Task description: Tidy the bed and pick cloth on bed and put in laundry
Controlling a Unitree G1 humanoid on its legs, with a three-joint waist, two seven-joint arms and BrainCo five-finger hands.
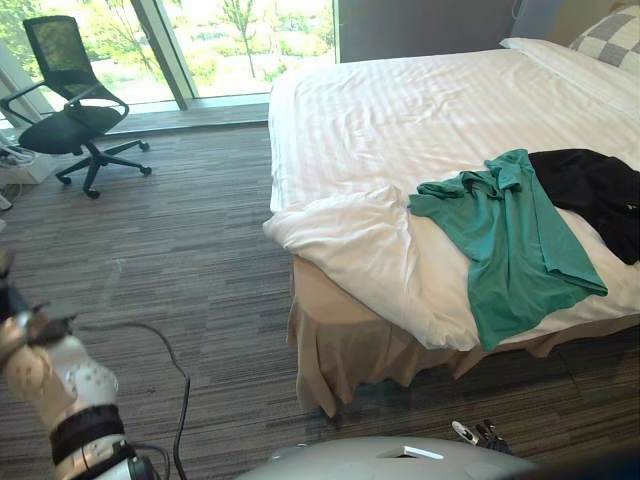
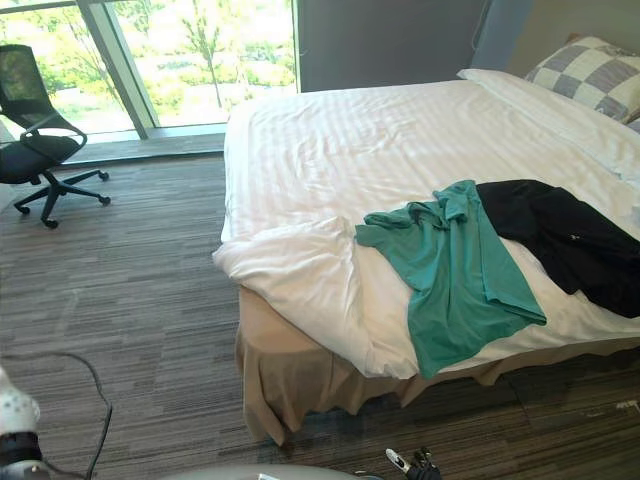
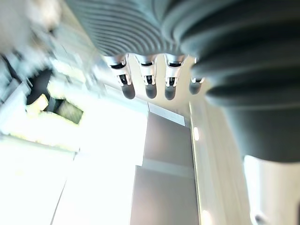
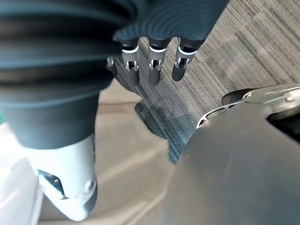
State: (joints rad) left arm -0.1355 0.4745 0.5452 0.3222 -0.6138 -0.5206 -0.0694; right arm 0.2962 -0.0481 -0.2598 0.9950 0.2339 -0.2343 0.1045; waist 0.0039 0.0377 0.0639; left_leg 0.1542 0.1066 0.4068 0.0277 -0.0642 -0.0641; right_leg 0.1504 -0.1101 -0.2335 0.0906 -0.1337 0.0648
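- The green shirt (image 1: pixel 515 235) lay spread on the near side of the bed (image 1: pixel 400 110), its lower hem draped over the mattress edge and its collar end bunched into folds further in.
- A black garment (image 1: pixel 595 190) lay crumpled just beside it, touching or slightly tucked under the shirt's far edge; I could not tell which.
- Both pieces looked light, soft and limp. They would likely sag and trail from any single hold and offer no stiff edge to grip.
- The bunched folds near the shirt's collar seemed the best place to take hold, since the thick gather gives the fingers something to close on. The flat middle risked pinching the white duvet (image 1: pixel 340 235) underneath along with it.
- The duvet's near corner was rumpled and folded back, above the beige bed skirt (image 1: pixel 340 350). It looked bulkier and heavier than the clothes, better pulled by its edge.
- The left hand (image 3: pixel 150 86) was empty, with its fingers extended and relaxed, away from the bed.
- The right hand (image 4: pixel 154 70) hung over the grey carpet (image 4: pixel 253 37) with loose fingers, holding nothing.
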